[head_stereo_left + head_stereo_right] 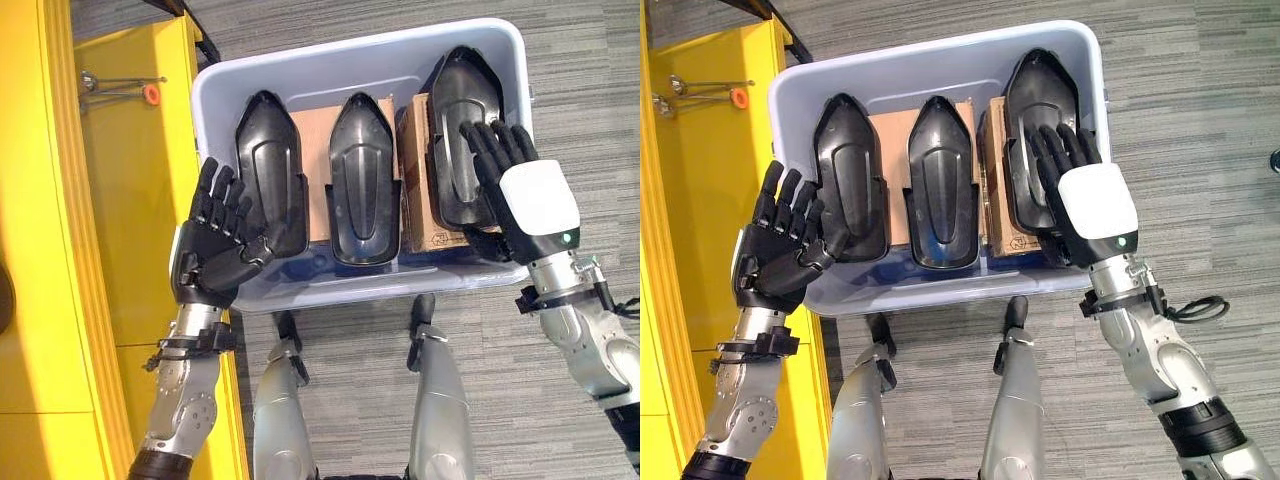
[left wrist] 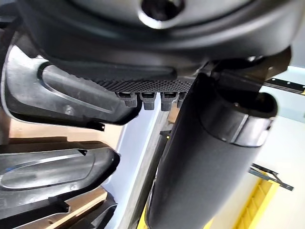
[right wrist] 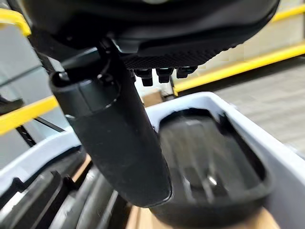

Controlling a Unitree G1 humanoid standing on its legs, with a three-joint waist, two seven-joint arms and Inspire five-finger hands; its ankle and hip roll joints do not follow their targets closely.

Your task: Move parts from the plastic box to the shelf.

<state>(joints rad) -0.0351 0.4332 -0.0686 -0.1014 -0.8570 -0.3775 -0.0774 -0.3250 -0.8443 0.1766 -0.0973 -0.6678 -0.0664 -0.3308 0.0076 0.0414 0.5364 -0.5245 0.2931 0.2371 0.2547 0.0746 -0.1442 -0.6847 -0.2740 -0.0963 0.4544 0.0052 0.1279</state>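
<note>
I count three black molded parts [image 1: 365,180] in my one plastic box [image 1: 300,80], plus two cardboard boxes [image 1: 415,180] between them.

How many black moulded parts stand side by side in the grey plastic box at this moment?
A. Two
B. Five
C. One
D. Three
D: the plastic box holds three black parts, a left one, a middle one and a right one, with the right hand laid over the right part.
</note>
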